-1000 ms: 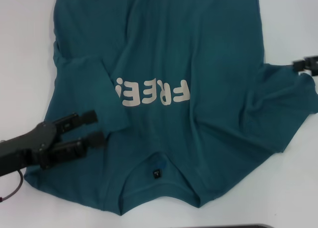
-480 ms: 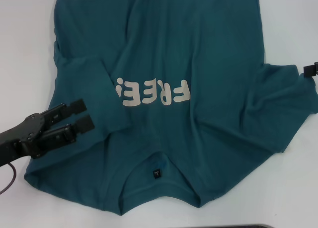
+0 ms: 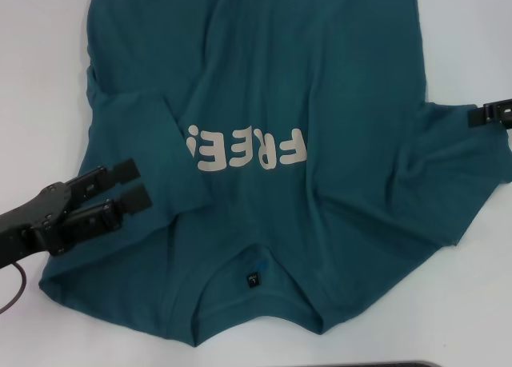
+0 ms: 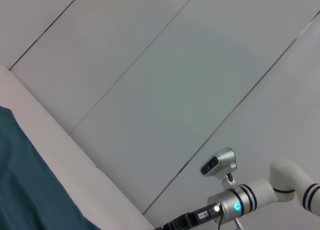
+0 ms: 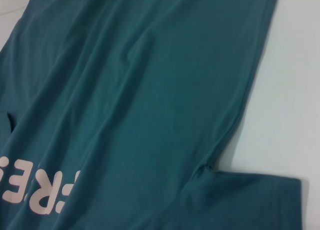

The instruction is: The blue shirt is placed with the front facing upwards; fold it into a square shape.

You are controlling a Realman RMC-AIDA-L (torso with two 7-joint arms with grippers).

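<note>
From the head view we see the blue shirt point(image 3: 296, 143) spread front-up on the white worktop point(image 3: 40, 79), its collar and small black neck tag point(image 3: 253, 279) nearest the robot and the off-white "FREE" lettering point(image 3: 248, 149) reading upside down. The sleeve on the robot's left is folded inward over the chest, its edge just beside the lettering; the sleeve on the right lies flat and spread outward.

The left gripper point(image 3: 132, 185) is held high over the shirt's left shoulder area, next to the folded sleeve. Its jaws stand fully open, and we see no cloth between them; the fingertips do not touch the fabric. The right gripper point(image 3: 490, 114) shows only as a dark tip at the frame's right edge, just above the spread sleeve, and we cannot tell how its jaws stand.

The right wrist view gives what the head view lacks: a close look at the shirt's side seam, the armpit join and part of the lettering, with soft wrinkles running along the body. The left wrist view looks mostly at pale wall panels, with a corner of the shirt point(image 4: 30, 190), the worktop's edge, and the other arm point(image 4: 250, 200) farther off.
</note>
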